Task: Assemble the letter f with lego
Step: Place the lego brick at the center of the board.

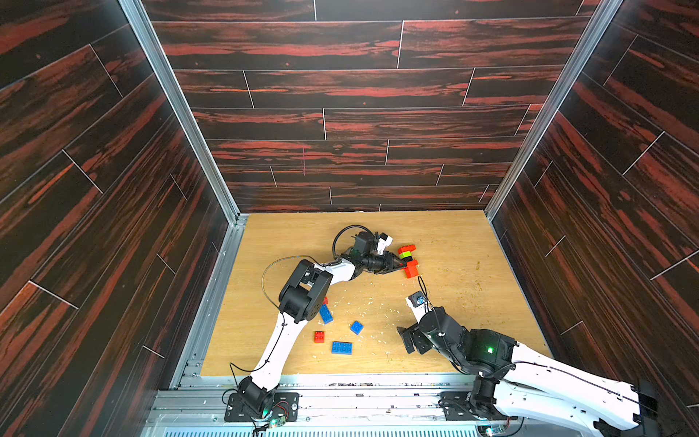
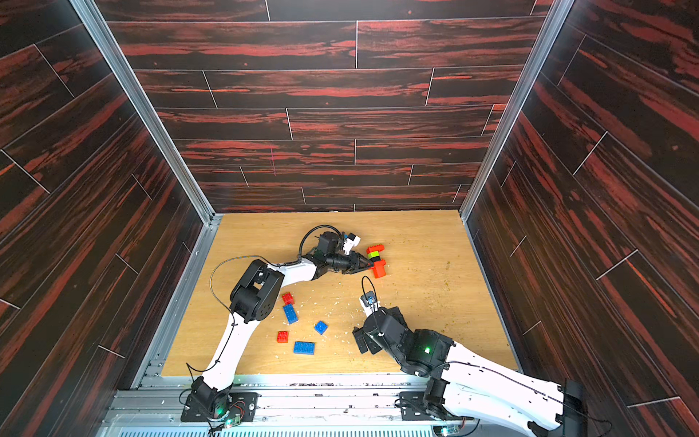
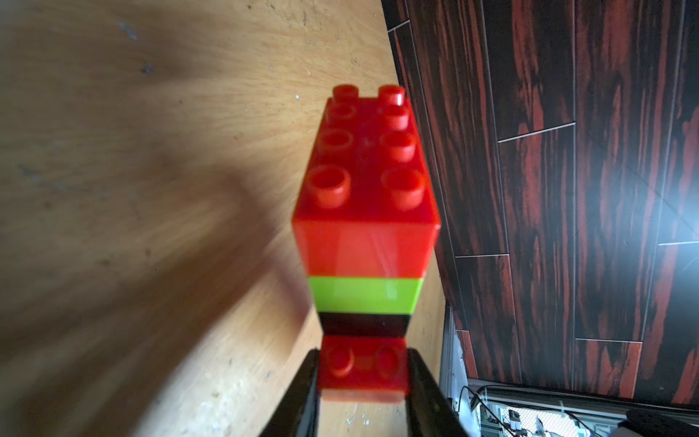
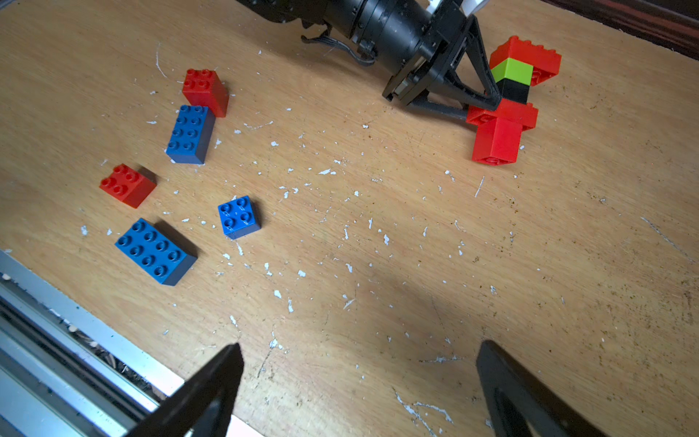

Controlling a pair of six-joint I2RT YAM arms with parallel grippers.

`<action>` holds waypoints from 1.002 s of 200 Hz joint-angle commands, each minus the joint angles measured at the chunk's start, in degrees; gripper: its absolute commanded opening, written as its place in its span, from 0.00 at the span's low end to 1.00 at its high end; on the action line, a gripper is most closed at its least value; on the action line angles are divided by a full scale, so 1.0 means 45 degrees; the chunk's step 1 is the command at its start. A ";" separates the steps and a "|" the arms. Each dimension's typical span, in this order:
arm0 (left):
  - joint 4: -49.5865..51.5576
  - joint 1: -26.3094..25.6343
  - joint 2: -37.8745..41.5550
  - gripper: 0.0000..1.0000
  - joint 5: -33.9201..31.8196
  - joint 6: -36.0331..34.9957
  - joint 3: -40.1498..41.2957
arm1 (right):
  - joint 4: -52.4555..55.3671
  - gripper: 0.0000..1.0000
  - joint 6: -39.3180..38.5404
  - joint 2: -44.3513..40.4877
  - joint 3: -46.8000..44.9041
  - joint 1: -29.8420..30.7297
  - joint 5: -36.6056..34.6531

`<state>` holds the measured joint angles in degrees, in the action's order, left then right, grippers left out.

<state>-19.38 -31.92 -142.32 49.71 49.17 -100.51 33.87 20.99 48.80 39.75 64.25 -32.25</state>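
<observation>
Stack: far-centre above table, being gripped at red brick by left claw, long axis crossing claw. Right claw: being held wide, empty. Loose bricks: being faced by right claw, nearer it.

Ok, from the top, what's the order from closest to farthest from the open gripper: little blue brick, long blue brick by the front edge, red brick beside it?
From the right gripper, in a top view:
1. little blue brick, on its left.
2. long blue brick, at the front edge.
3. red brick, farthest left.
</observation>
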 commanded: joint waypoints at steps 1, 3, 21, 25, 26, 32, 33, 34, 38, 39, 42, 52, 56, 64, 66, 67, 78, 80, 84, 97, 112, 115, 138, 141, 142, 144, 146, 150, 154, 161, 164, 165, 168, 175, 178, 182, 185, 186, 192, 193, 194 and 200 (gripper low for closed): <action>0.0430 0.0139 -0.0393 0.13 0.0400 0.0471 -0.0609 | 0.0169 0.98 0.0140 -0.0083 0.0269 0.0107 -0.0138; 0.0481 0.0140 -0.0416 0.13 0.0398 0.0478 -0.0652 | 0.0179 0.98 0.0149 -0.0082 0.0269 0.0110 -0.0138; 0.0718 0.0198 -0.0584 0.14 0.0320 0.0558 -0.0874 | 0.0150 0.99 0.0140 -0.0082 0.0251 0.0103 -0.0127; 0.0758 0.0209 -0.0599 0.14 0.0305 0.0558 -0.0917 | 0.0140 0.99 0.0142 -0.0082 0.0240 0.0109 -0.0136; 0.0774 0.0204 -0.0599 0.14 0.0293 0.0558 -0.0922 | 0.0135 0.99 0.0141 -0.0092 0.0235 0.0113 -0.0127; 0.0807 0.0200 -0.0618 0.14 0.0263 0.0558 -0.0959 | 0.0130 0.98 0.0155 -0.0101 0.0217 0.0101 -0.0126; 0.0808 0.0199 -0.0619 0.14 0.0252 0.0558 -0.0952 | 0.0130 0.99 0.0147 -0.0101 0.0213 0.0099 -0.0122; 0.0829 0.0209 -0.0619 0.14 0.0247 0.0558 -0.0969 | 0.0130 0.98 0.0153 -0.0101 0.0212 0.0108 -0.0130; 0.0856 0.0200 -0.0631 0.14 0.0227 0.0558 -0.1001 | 0.0113 0.99 0.0156 -0.0101 0.0210 0.0099 -0.0120; 0.0872 0.0200 -0.0645 0.14 0.0225 0.0558 -0.1003 | 0.0112 0.99 0.0148 -0.0092 0.0210 0.0099 -0.0119; 0.0918 0.0204 -0.0649 0.15 0.0205 0.0558 -0.1034 | 0.0101 0.99 0.0153 -0.0100 0.0191 0.0112 -0.0109; 0.1055 0.0218 -0.0668 0.16 0.0164 0.0543 -0.1146 | 0.0090 0.99 0.0154 -0.0092 0.0162 0.0116 -0.0093; 0.1108 0.0219 -0.0677 0.16 0.0132 0.0539 -0.1199 | 0.0074 0.98 0.0146 -0.0086 0.0161 0.0102 -0.0078; 0.1250 0.0219 -0.0729 0.17 0.0105 0.0519 -0.1289 | 0.0052 0.98 0.0152 -0.0075 0.0153 0.0111 -0.0060; 0.1281 0.0219 -0.0730 0.16 0.0076 0.0519 -0.1310 | 0.0052 0.98 0.0148 -0.0070 0.0142 0.0111 -0.0060; 0.1299 0.0219 -0.0743 0.17 0.0080 0.0519 -0.1323 | 0.0052 0.98 0.0153 -0.0076 0.0147 0.0114 -0.0050; 0.1465 0.0233 -0.0815 0.17 0.0048 0.0519 -0.1479 | 0.0033 0.98 0.0152 -0.0080 0.0127 0.0104 -0.0036; 0.1481 0.0237 -0.0814 0.17 0.0022 0.0534 -0.1485 | 0.0033 0.98 0.0157 -0.0081 0.0131 0.0114 -0.0025; 0.1556 0.0243 -0.0842 0.18 0.0014 0.0548 -0.1556 | 0.0034 0.98 0.0143 -0.0082 0.0132 0.0112 -0.0031; 0.1591 0.0286 -0.0934 0.19 -0.0052 0.0669 -0.1657 | 0.0047 0.98 0.0147 -0.0099 0.0127 0.0105 0.0008; 0.1591 0.0296 -0.1066 0.22 -0.0088 0.0882 -0.1795 | 0.0033 0.98 0.0158 -0.0130 0.0109 0.0099 0.0018; 0.1591 0.0299 -0.1083 0.22 -0.0090 0.0906 -0.1809 | 0.0033 0.98 0.0174 -0.0139 0.0110 0.0105 -0.0009; 0.1581 0.0339 -0.1171 0.27 -0.0197 0.1036 -0.1864 | 0.0033 0.98 0.0171 -0.0194 0.0080 0.0116 0.0008; 0.1590 0.0366 -0.1186 0.27 -0.0206 0.1045 -0.1864 | 0.0047 0.98 0.0168 -0.0186 0.0074 0.0117 0.0007; 0.1581 0.0370 -0.1196 0.27 -0.0207 0.1056 -0.1864 | 0.0040 0.98 0.0163 -0.0193 0.0084 0.0117 -0.0007; 0.1574 0.0359 -0.1198 0.27 -0.0207 0.1078 -0.1869 | 0.0034 0.98 0.0160 -0.0183 0.0081 0.0112 -0.0017; 0.1572 0.0356 -0.1198 0.27 -0.0217 0.1084 -0.1870 | 0.0033 0.98 0.0169 -0.0185 0.0080 0.0116 -0.0005; 0.1589 0.0356 -0.1216 0.28 -0.0244 0.1104 -0.1868 | 0.0025 0.98 0.0167 -0.0180 0.0079 0.0115 0.0014; 0.1586 0.0373 -0.1209 0.29 -0.0228 0.1133 -0.1892 | 0.0019 0.98 0.0161 -0.0195 0.0067 0.0117 0.0018; 0.1591 0.0394 -0.1224 0.30 -0.0245 0.1179 -0.1899 | 0.0016 0.98 0.0161 -0.0218 0.0056 0.0116 0.0023; 0.1591 0.0419 -0.1227 0.30 -0.0256 0.1197 -0.1885 | 0.0008 0.98 0.0171 -0.0218 0.0054 0.0117 0.0029; 0.1581 0.0426 -0.1226 0.30 -0.0261 0.1200 -0.1875 | 0.0001 0.98 0.0175 -0.0218 0.0044 0.0107 0.0023; 0.1590 0.0418 -0.1225 0.30 -0.0268 0.1203 -0.1868 | -0.0001 0.98 0.0161 -0.0218 0.0053 0.0109 0.0024; 0.1591 0.0444 -0.1219 0.32 -0.0314 0.1221 -0.1868 | -0.0006 0.98 0.0177 -0.0218 0.0034 0.0117 0.0018; 0.1591 0.0452 -0.1218 0.32 -0.0314 0.1227 -0.1859 | -0.0024 0.98 0.0176 -0.0218 0.0025 0.0107 0.0033; 0.1591 0.0463 -0.1213 0.33 -0.0327 0.1246 -0.1854 | -0.0026 0.99 0.0182 -0.0218 0.0011 0.0116 0.0019; 0.1591 0.0462 -0.1218 0.33 -0.0325 0.1247 -0.1853 | -0.0026 0.98 0.0189 -0.0218 0.0014 0.0117 0.0035; 0.1591 0.0467 -0.1212 0.33 -0.0325 0.1254 -0.1849 | -0.0026 0.98 0.0193 -0.0218 0.0015 0.0117 0.0037; 0.1611 0.0505 -0.1193 0.34 -0.0368 0.1271 -0.1828 | -0.0026 0.98 0.0184 -0.0208 -0.0006 0.0115 0.0037; 0.1611 0.0508 -0.1189 0.34 -0.0366 0.1276 -0.1836 | -0.0026 0.98 0.0181 -0.0213 -0.0005 0.0116 0.0038; 0.1611 0.0510 -0.1187 0.34 -0.0375 0.1278 -0.1840 | -0.0036 0.98 0.0180 -0.0216 -0.0005 0.0107 0.0038; 0.1642 0.0527 -0.1168 0.35 -0.0412 0.1280 -0.1840 | -0.0045 0.99 0.0179 -0.0236 -0.0024 0.0117 0.0033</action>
<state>-13.52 -30.61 -147.04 49.80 55.11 -107.81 33.82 20.99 48.40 39.75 64.27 -32.16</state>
